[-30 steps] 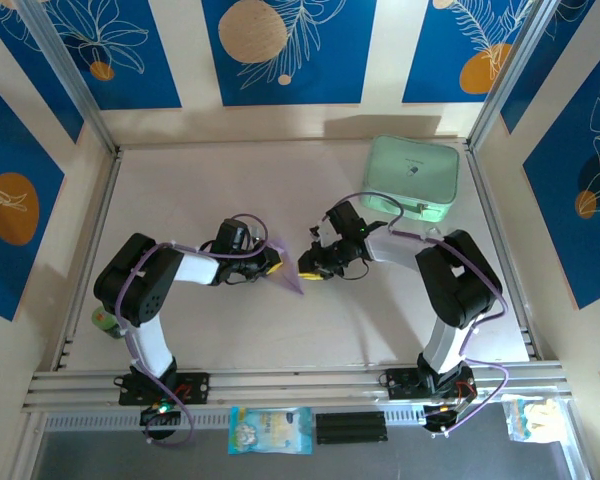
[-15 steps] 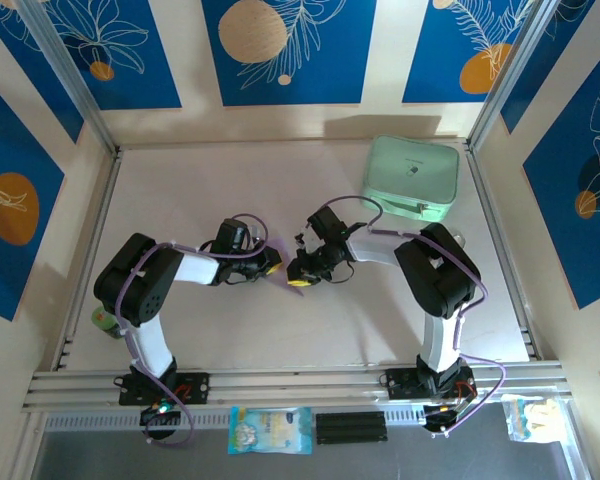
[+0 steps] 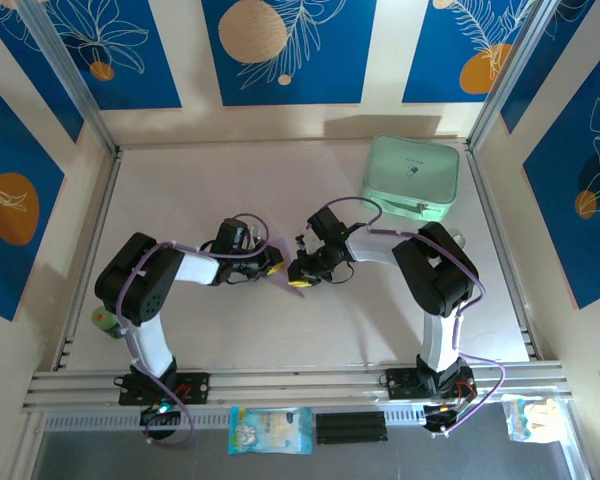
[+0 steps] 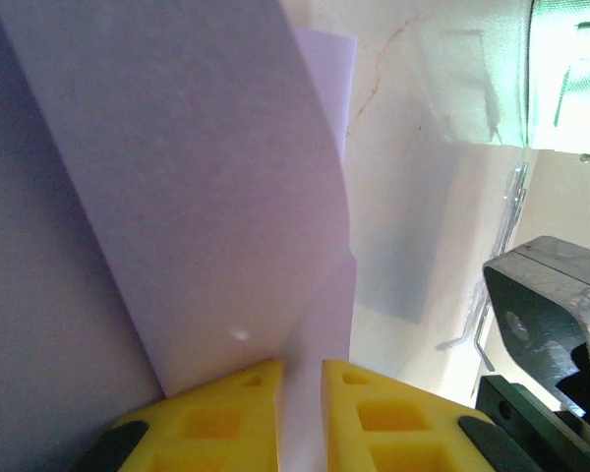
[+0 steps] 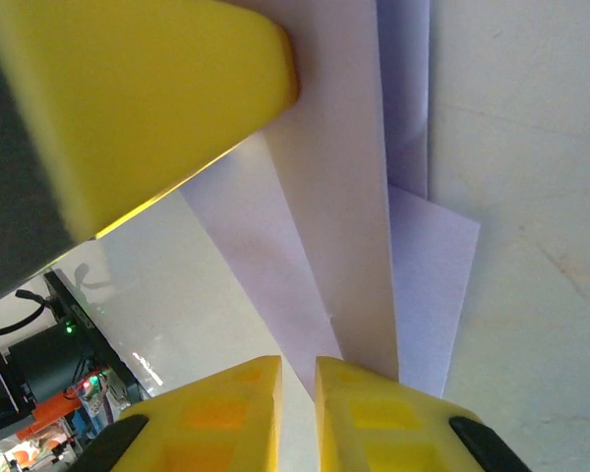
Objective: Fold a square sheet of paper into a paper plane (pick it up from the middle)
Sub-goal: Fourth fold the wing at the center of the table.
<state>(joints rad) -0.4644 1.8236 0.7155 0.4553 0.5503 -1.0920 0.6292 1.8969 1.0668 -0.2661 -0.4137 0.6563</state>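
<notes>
Meeting near the middle of the table (image 3: pixel 230 180), the two grippers face each other with the folded lilac paper (image 4: pixel 206 197) between them. The right gripper (image 5: pixel 297 366) has its yellow fingers (image 5: pixel 226 408) slightly apart at the paper's edge. The left gripper (image 4: pixel 302 372) has paper in its slim gap; whether it clamps is unclear.

Between left gripper (image 4: pixel 302 376) and right gripper (image 5: pixel 297 379): paper (image 4: pixel 206 197)
</notes>
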